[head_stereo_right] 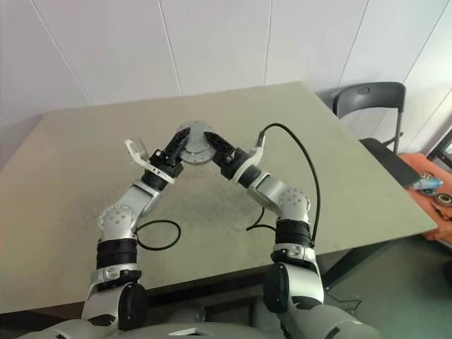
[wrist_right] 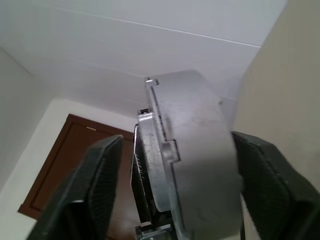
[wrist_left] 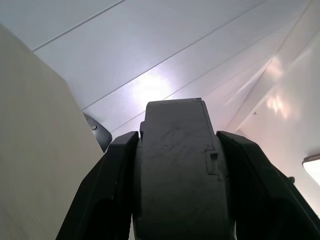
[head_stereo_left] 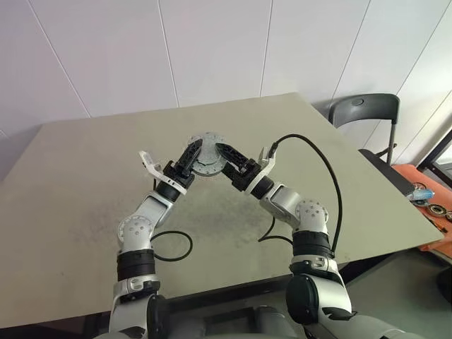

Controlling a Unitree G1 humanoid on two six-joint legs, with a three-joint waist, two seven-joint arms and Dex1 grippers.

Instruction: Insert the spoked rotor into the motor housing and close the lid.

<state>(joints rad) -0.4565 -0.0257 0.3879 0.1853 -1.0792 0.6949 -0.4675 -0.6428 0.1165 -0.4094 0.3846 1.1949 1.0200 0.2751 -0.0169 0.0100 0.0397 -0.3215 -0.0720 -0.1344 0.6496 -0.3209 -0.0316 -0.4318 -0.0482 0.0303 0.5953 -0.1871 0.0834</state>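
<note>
Black fingers of left gripper (head_stereo_left: 189, 157) clamped on the grey round motor housing (head_stereo_left: 205, 151), lifted above tan table (head_stereo_left: 85, 176). Right gripper (head_stereo_left: 227, 157) spread wider, one finger off its rim. Beyond, right: grey chair (head_stereo_left: 367, 109).
</note>
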